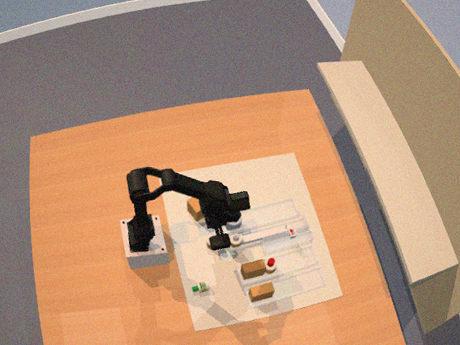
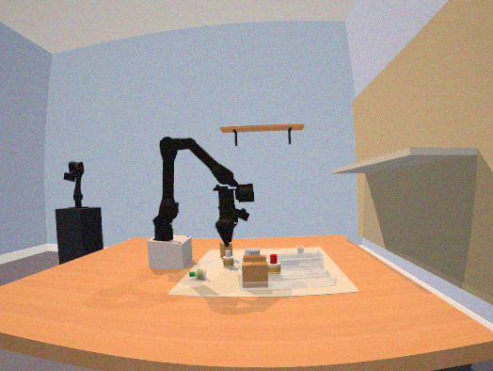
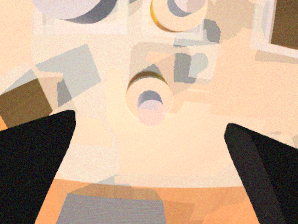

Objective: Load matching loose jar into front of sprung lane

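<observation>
The loose jar (image 2: 229, 262) (image 3: 150, 102), with an amber body and a pale lid, stands upright on the mat in front of the lanes. In the top view my arm mostly hides it. A like pale-lidded jar (image 1: 236, 240) (image 3: 177, 17) stands at the front end of the sprung lane (image 1: 274, 235). The pusher plate cannot be made out clearly. My gripper (image 1: 219, 247) (image 2: 227, 245) (image 3: 153, 124) is open and empty, pointing down above the loose jar. In the wrist view the jar shows between and a little beyond the fingertips.
A grey round tin (image 1: 234, 222) (image 3: 75, 7) is in the neighbouring lane. A red-lidded jar (image 1: 270, 266) (image 2: 274, 268) and brown boxes (image 1: 253, 268) (image 1: 261, 291) occupy other lanes. Another brown box (image 1: 195, 209) (image 3: 25, 102) stands left of the gripper. A green-lidded jar (image 1: 203, 287) (image 2: 200, 274) lies near the mat's edge.
</observation>
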{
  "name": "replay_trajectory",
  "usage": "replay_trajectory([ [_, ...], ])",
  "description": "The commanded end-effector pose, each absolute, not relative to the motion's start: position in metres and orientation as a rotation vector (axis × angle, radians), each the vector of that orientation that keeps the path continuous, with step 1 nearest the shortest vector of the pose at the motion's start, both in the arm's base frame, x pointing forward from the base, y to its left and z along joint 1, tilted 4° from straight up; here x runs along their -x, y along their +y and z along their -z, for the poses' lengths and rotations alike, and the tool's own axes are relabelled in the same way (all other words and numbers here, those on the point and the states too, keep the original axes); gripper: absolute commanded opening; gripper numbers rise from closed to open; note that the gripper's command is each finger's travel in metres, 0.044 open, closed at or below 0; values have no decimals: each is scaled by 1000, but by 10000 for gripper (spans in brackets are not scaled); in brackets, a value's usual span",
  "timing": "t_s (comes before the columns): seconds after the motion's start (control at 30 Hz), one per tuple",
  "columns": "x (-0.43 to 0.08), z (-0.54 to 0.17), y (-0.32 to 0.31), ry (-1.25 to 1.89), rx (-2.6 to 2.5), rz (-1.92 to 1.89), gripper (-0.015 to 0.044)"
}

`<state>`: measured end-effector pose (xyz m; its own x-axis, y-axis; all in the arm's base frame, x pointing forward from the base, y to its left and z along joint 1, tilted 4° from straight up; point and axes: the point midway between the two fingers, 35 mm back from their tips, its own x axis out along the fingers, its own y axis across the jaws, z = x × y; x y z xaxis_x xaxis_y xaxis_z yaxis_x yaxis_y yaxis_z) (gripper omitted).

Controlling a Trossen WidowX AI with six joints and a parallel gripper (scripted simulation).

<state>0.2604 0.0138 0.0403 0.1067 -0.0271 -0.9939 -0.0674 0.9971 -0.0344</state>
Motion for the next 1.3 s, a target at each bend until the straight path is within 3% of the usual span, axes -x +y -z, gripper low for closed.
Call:
replay_trajectory([
  [0.0, -258, -27, 13, 1478, 69, -27, 440],
  [1.1, -263, 26, 11, 1479, 70, -27, 440],
  [1.27, -263, 26, 11, 1479, 70, -27, 309],
])
